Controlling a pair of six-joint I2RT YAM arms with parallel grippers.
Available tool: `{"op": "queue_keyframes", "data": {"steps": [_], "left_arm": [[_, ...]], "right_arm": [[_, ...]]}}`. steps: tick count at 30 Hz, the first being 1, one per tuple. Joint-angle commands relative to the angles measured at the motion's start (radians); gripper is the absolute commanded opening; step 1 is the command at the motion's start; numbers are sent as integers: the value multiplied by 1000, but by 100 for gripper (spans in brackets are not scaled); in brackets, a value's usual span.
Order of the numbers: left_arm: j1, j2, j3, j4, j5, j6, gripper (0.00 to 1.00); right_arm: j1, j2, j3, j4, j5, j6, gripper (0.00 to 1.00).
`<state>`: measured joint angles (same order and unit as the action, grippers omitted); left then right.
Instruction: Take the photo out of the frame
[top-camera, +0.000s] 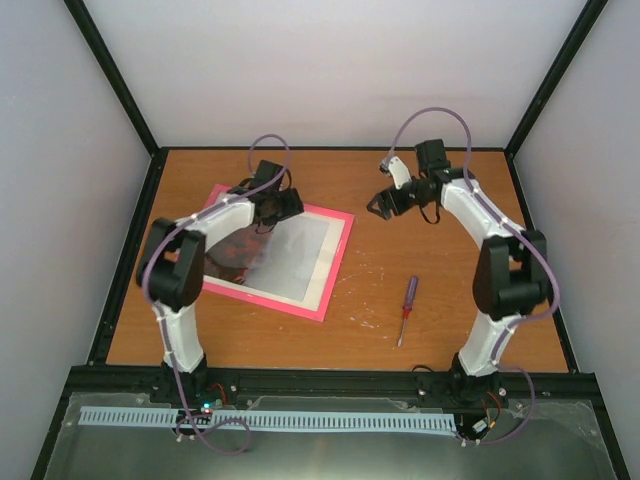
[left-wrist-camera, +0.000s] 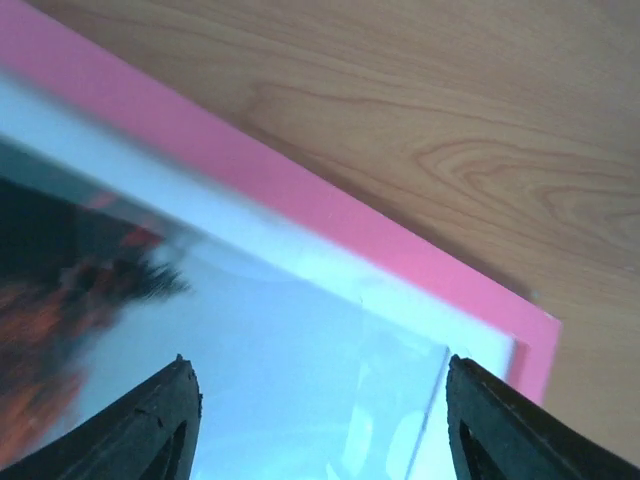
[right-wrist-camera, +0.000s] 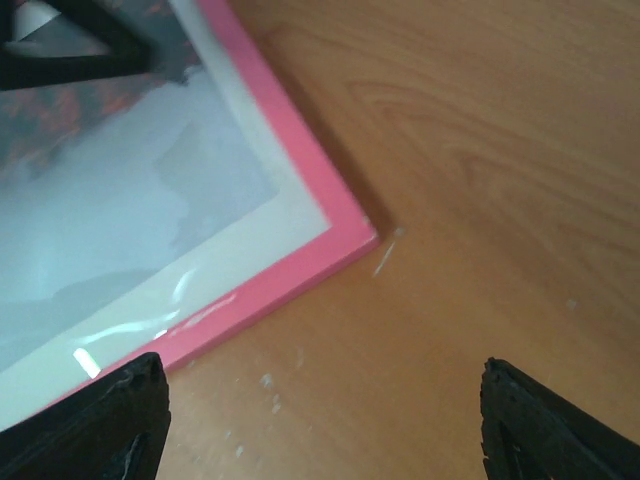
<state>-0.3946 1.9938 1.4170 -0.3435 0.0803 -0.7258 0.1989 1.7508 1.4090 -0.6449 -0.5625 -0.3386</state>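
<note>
The frame (top-camera: 340, 262) lies flat, face up, on the left half of the table, its pink border all round. Inside it shows the photo (top-camera: 280, 255), dark red and black at the left and fading to pale grey at the right, with a cream mat around it. My left gripper (top-camera: 272, 210) hovers over the frame's far side, open, with nothing between its fingers; below it are the photo (left-wrist-camera: 250, 350) and the pink border (left-wrist-camera: 300, 190). My right gripper (top-camera: 378, 207) hangs open over bare wood, just right of the frame's far right corner (right-wrist-camera: 350, 235).
A small red-handled screwdriver (top-camera: 406, 308) lies on the wooden table (top-camera: 440, 290), right of the frame and in front of the right arm. Black posts and pale walls close in the table on three sides.
</note>
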Motion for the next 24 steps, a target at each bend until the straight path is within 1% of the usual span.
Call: {"op": "queue_keyframes", "data": {"steps": [1, 3, 4, 6, 7, 9, 12, 13, 15, 18, 20, 23, 24], "left_arm": [[17, -255, -138, -89, -80, 21, 69], [17, -363, -254, -124, -72, 1, 70], [17, -404, -304, -140, -64, -10, 71], [17, -485, -387, -176, -52, -37, 74], [17, -520, -427, -190, -46, -49, 75], [20, -584, -492, -218, -37, -81, 77], [23, -654, -567, -234, -3, -122, 78], [25, -666, -586, -237, 15, -141, 78], [26, -684, -634, -227, 74, -185, 82], [25, -698, -696, -195, 131, -225, 83], [25, -708, -732, -176, 145, -246, 86], [26, -713, -769, -157, 160, -274, 87], [26, -712, -781, -149, 166, -279, 87]], "right_arm": [[32, 180, 206, -93, 41, 25, 83], [61, 267, 295, -118, 56, 26, 83], [77, 309, 336, -127, 66, 31, 85], [101, 389, 422, -162, 75, 33, 95], [113, 427, 464, -180, 78, 32, 98], [132, 492, 538, -202, 95, 34, 99], [157, 586, 636, -222, 133, 42, 99], [162, 612, 679, -233, 140, 44, 99], [177, 664, 735, -252, 149, 47, 98], [193, 717, 784, -282, 151, 39, 95], [201, 728, 798, -299, 153, 25, 91], [207, 721, 782, -326, 129, -10, 81], [207, 714, 747, -334, 119, -20, 77]]}}
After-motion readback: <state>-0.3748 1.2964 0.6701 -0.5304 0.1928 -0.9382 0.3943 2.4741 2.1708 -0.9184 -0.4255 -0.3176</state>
